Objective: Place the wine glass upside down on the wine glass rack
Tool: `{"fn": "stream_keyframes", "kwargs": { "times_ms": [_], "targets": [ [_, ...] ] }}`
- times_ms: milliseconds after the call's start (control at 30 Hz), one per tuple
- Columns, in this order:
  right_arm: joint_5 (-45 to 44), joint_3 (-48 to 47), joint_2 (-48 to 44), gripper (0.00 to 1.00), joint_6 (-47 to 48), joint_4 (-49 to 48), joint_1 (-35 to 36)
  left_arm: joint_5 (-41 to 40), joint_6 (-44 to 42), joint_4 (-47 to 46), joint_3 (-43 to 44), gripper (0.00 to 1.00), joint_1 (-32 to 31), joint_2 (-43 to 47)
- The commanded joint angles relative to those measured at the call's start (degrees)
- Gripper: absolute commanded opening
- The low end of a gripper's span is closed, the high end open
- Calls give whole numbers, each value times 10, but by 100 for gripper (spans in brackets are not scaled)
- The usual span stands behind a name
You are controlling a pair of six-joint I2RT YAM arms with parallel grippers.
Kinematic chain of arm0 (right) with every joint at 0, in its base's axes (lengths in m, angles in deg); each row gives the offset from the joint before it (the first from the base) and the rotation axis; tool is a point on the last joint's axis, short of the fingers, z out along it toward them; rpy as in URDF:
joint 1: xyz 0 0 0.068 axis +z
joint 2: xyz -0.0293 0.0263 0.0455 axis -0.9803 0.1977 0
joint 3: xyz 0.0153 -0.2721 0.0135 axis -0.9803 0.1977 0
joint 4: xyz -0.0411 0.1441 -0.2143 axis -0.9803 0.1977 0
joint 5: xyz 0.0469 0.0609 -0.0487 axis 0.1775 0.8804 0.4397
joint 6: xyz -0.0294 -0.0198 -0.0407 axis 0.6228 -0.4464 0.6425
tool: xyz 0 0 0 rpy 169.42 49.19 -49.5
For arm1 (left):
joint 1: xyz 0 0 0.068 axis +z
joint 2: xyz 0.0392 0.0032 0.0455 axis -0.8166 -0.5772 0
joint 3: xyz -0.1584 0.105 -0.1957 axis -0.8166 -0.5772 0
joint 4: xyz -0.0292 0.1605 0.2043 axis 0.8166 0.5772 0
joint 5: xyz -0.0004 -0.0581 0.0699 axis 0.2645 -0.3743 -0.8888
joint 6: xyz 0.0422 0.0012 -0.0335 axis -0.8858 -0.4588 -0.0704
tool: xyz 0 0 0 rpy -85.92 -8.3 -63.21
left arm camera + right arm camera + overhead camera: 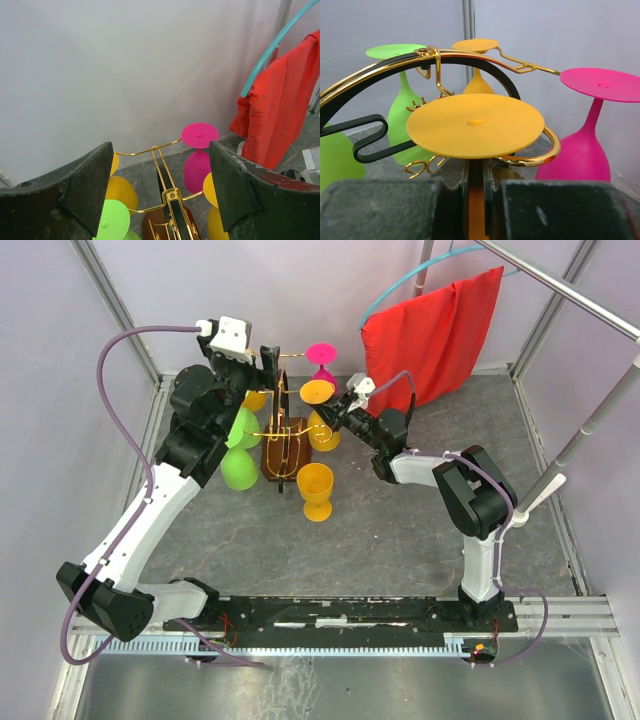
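The fingers (385, 210) pinch the orange wine glass (475, 125) stem; foot over the rack (546, 152) loop

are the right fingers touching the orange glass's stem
Touching: the right wrist view shows the orange wine glass stem pinched between the right fingers.

Bright even light, soft shadows, sharp

**Wine glass (475, 125) at wine glass rack (284, 452): inverted**
Orange glass, foot disc uppermost and level, stem vertical, bowl down, directly over a curled gold arm (contact cannot be confirmed). The rack stands upright: thin gold wire tiers on a central post, dark brown wooden base.
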Motion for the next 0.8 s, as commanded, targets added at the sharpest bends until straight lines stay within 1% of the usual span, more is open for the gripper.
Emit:
{"fn": "stream_keyframes", "kwargs": {
  "times_ms": [0,500,767],
  "targets": [
    [-30,-35,15,6,4,-45,-1,-8,-21,-13,27,84,5,-2],
    [-119,-53,51,6,30,-50,0,-13,-18,-18,28,84,7,-8],
    [-169,-39,53,7,48,-64,0,-14,-18,-18,27,84,8,-10]
  ]
}}
